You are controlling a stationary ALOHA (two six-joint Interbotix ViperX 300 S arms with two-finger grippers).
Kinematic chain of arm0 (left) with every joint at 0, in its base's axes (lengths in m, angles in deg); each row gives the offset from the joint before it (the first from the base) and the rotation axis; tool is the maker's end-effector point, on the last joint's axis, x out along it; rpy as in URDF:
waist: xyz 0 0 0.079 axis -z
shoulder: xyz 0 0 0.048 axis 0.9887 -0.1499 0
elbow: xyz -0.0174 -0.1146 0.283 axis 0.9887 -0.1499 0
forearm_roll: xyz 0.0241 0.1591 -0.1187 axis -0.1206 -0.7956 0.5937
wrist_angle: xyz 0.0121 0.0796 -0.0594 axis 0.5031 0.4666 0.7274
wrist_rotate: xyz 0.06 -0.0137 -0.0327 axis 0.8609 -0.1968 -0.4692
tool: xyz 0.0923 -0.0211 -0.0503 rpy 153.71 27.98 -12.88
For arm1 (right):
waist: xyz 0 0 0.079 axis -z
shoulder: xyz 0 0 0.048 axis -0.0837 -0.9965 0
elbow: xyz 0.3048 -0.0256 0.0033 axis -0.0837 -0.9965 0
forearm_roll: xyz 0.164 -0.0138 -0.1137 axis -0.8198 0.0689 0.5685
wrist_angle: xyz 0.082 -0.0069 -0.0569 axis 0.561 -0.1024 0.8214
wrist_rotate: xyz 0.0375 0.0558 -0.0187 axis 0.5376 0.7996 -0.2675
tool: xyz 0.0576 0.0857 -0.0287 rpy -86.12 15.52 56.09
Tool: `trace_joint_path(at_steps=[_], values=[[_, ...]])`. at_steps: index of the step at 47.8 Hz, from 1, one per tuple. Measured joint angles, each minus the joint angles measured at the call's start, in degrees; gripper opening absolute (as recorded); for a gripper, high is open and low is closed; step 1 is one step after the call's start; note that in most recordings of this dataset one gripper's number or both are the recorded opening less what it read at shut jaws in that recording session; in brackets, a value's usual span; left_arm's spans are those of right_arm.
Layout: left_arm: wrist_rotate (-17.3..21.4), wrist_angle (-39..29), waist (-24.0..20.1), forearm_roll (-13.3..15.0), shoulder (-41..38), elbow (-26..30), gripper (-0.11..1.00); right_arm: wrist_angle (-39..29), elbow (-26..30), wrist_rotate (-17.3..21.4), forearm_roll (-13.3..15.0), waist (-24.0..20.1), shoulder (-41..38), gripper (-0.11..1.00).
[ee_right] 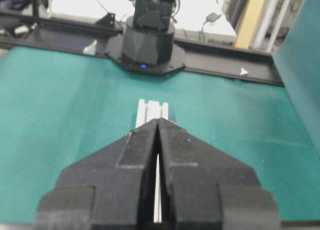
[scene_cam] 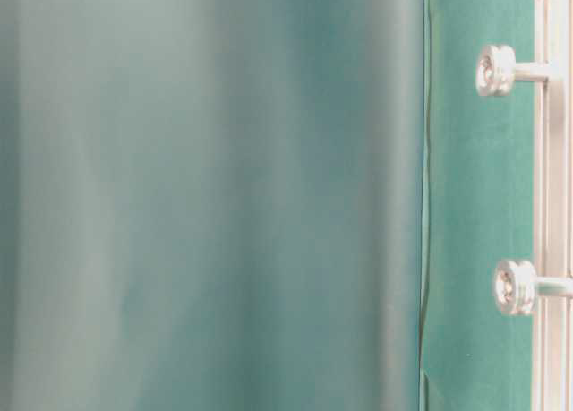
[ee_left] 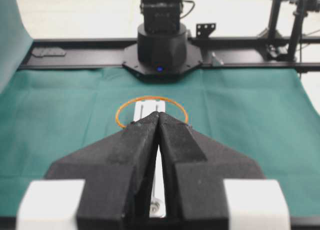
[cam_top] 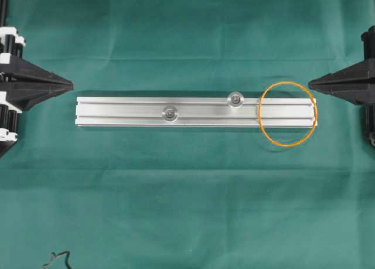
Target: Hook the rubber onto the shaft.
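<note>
The orange rubber (cam_top: 286, 82) lies flat as a loop across the right end of the silver rail (cam_top: 117, 112), hooked on nothing. Two silver shafts stand on the rail, one mid-rail (cam_top: 170, 112) and one further right (cam_top: 235, 98); the table-level view shows them too (scene_cam: 497, 69) (scene_cam: 515, 286). My left gripper (cam_top: 71, 83) is shut and empty, just off the rail's left end. My right gripper (cam_top: 309, 81) is shut and empty, beside the loop's right side. The left wrist view shows the rubber (ee_left: 150, 96) beyond the shut tips (ee_left: 159, 113). In the right wrist view my gripper (ee_right: 158, 120) hides the rubber.
A black cord scrap (cam_top: 58, 260) lies at the front left edge of the green cloth (cam_top: 187, 210). Each wrist view faces the opposite arm's black base (ee_left: 161, 44) (ee_right: 150, 39). A blurred green fold (scene_cam: 215, 196) fills most of the table-level view.
</note>
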State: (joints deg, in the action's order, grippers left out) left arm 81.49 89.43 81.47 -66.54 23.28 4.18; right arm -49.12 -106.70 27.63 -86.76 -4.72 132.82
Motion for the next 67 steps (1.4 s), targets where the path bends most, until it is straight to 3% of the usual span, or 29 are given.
trace_joint_path(at_steps=[7,14,29,38,58,67], values=[[0.0,-2.5,0.0,0.0,0.1,0.7,0.0,-3.1,1.1,0.0,0.0,0.0,0.1,0.03],[-0.1,-8.3,0.0,0.0,0.0,1.1,0.0,-10.8,2.8,0.8,0.0,-0.1,0.0,0.03],[0.1,-27.8,0.0,0.0,0.0,5.6,0.0,-34.6,7.2,3.4,0.0,0.0,-0.3,0.03],[0.0,-35.7,0.0,0.0,-0.2,7.4,0.0,-45.2,8.6,5.0,0.0,0.0,-0.8,0.03],[-0.1,-37.4,0.0,0.0,-0.4,8.0,0.0,-50.6,9.6,5.4,0.0,0.0,-1.8,0.03],[0.0,-37.4,0.1,0.0,-0.4,8.0,0.0,-57.9,11.0,5.5,0.0,0.0,-3.8,0.03]])
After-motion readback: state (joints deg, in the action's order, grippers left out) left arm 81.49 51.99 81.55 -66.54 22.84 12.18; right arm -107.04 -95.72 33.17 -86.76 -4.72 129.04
